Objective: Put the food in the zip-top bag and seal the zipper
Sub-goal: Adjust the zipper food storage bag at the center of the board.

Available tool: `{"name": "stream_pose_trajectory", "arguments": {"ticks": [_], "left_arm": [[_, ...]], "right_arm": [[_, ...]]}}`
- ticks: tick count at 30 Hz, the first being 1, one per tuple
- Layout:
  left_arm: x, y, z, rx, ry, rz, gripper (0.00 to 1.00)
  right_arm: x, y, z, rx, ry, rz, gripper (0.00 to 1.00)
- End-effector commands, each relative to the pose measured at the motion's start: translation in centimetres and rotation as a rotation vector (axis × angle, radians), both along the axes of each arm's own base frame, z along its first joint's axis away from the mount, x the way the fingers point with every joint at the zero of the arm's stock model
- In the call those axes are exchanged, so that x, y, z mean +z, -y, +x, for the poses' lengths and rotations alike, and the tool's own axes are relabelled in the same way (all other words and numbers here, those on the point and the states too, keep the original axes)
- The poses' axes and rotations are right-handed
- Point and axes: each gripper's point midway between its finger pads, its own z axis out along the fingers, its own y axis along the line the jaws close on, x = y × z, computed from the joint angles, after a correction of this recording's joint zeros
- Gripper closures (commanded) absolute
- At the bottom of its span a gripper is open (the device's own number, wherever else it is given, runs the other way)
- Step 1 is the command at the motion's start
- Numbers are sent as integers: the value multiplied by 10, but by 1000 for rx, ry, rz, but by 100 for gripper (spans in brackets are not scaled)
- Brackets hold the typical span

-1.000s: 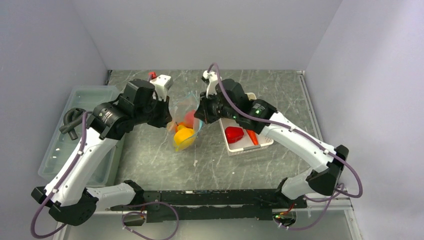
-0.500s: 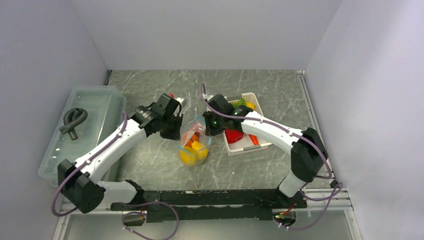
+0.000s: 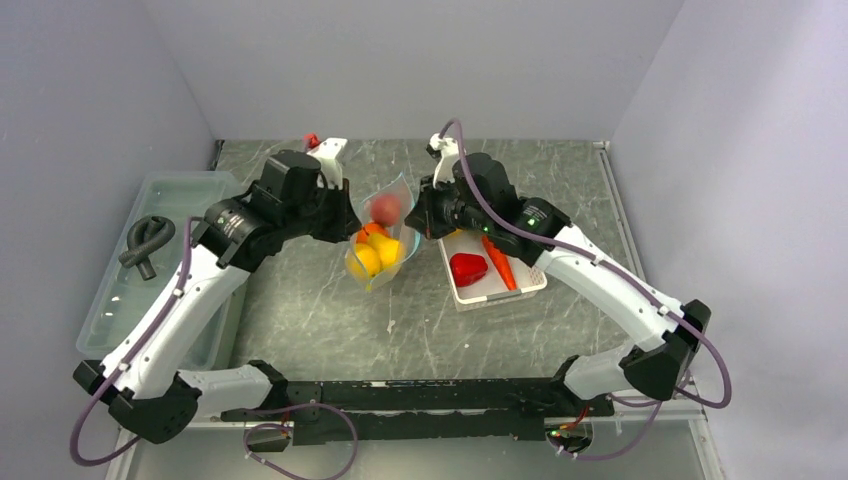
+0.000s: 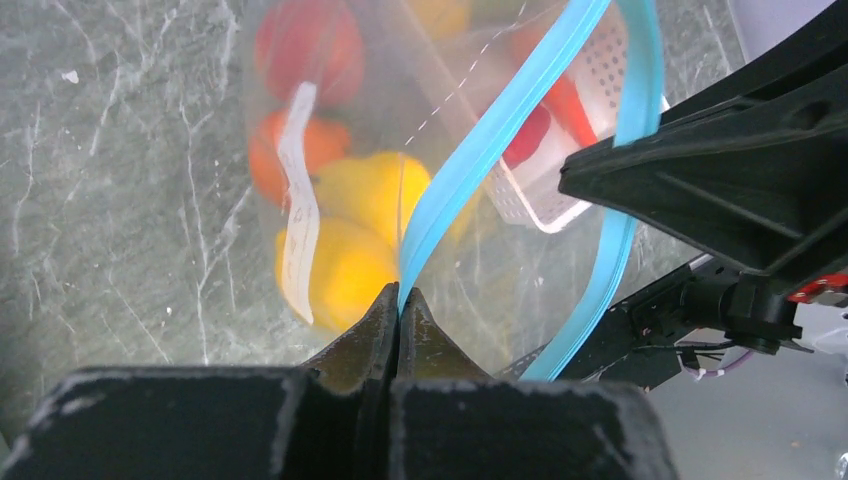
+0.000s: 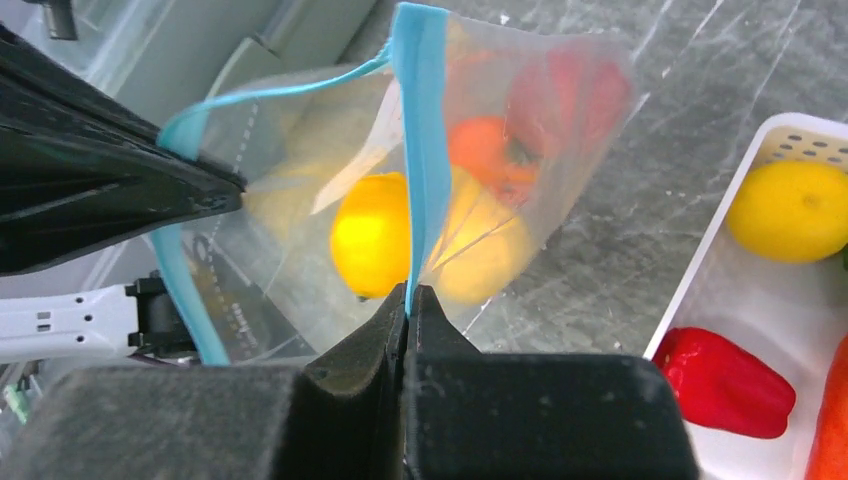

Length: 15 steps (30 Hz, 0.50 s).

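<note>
The clear zip-top bag (image 3: 385,225) hangs lifted between both grippers, holding yellow (image 3: 368,258), orange and red toy fruits. My left gripper (image 3: 338,212) is shut on the teal zipper strip (image 4: 470,160) at the bag's left side, its tips (image 4: 400,300) pinching it. My right gripper (image 3: 420,215) is shut on the zipper (image 5: 420,150) at the right side, its tips (image 5: 408,295) clamped on it. The mouth gapes open between them. A red pepper (image 3: 468,268), an orange carrot (image 3: 499,261) and a yellow fruit (image 5: 790,210) lie in the white basket (image 3: 490,297).
A translucent lidded bin (image 3: 140,300) with a dark hose coil (image 3: 145,245) on it stands at the left. The white basket sits right of the bag. Grey walls close in the table at the back and sides.
Both grippers have moved slightly toward the back, still holding the bag off the table. The fruits have slid down toward the bag's bottom.
</note>
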Motion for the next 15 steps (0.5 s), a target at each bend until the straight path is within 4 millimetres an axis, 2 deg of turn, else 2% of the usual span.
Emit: {"name": "stream_pose_trajectory", "arguments": {"ticks": [1,2,5,6,8,9,11,15], "left_arm": [[-32,-2,5,23,-47,49,100],[-46,0,8,30,-67,56,100],[-92,5,12,43,-145,87,100],[-112,7,12,39,-190,104,100],[-130,10,12,35,-246,125,100],[-130,10,11,33,-261,134,100],[-112,10,12,27,-223,116,100],[-43,5,14,27,-42,32,100]], "right_arm": [[-31,-11,4,8,-46,-19,100],[-57,-15,2,22,-93,-42,100],[-117,-24,2,33,-201,-116,100],[-131,-23,3,25,-221,-145,100],[-140,-24,4,22,-232,-168,100],[-135,-24,4,25,-219,-161,100],[-111,-23,7,16,-169,-138,100],[-45,-17,7,-4,-51,-62,100]]}}
